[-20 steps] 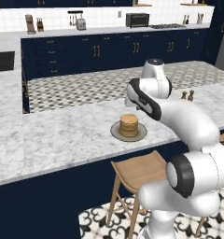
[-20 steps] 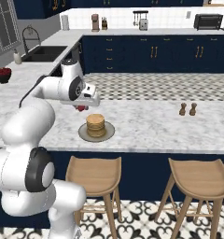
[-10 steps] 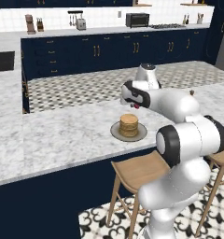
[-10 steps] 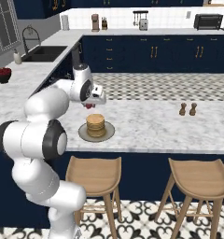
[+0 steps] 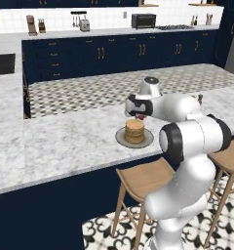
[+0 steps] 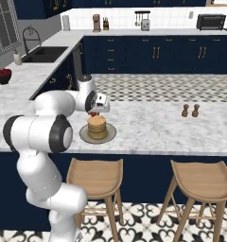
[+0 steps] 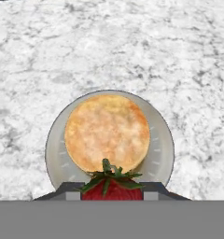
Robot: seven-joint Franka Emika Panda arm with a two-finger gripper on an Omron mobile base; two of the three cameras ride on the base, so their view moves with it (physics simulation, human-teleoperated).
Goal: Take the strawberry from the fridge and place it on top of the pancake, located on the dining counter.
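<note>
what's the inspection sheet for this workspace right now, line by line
surface: dining counter, white-grey marble, bare around the plate
job's things: strawberry held above the near edge of the pancake, not yet on it; pancake stack sits on a round plate
clutter: two small brown shakers further along the counter
grippers: gripper shut on the strawberry, above the plate
cables: nothing seen
surroundings: wooden stools in front of the counter; sink and navy cabinets behind

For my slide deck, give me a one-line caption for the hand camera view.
Claw shut on the strawberry, poised over the pancake on its plate.
</note>
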